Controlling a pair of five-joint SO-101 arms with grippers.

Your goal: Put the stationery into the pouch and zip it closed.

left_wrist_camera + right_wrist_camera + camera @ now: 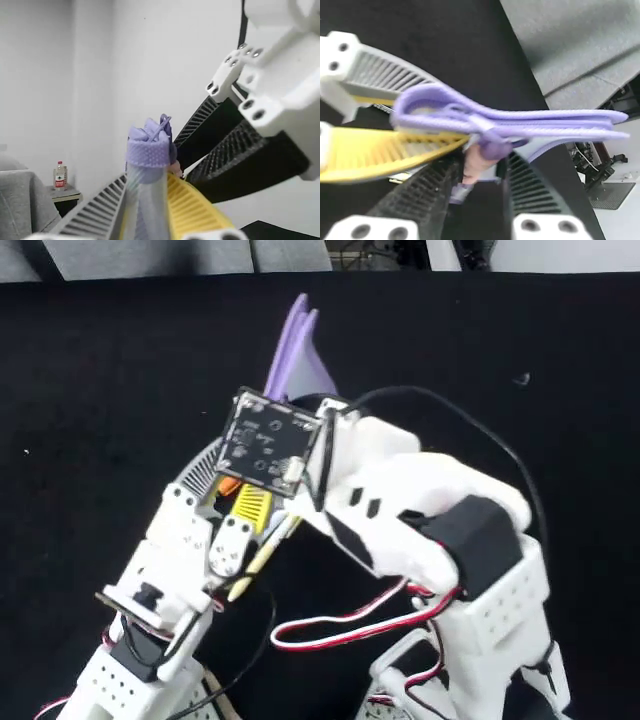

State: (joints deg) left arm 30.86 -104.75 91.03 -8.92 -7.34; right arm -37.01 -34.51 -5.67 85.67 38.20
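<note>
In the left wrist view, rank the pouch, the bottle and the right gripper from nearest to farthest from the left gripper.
1. pouch: held in the left gripper.
2. right gripper: right beside the pouch.
3. bottle: far back in the room, well off to the side.

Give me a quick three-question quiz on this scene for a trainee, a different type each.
1. Multiple choice: what colour is the pouch? A green, B purple, C red.
2. True or false: the pouch lies flat on the table.
3. Fill in: the gripper with one yellow finger belongs to the ___ arm.
Key: 1 B. 2 False, it is held up in the left gripper. 3 left.
</note>
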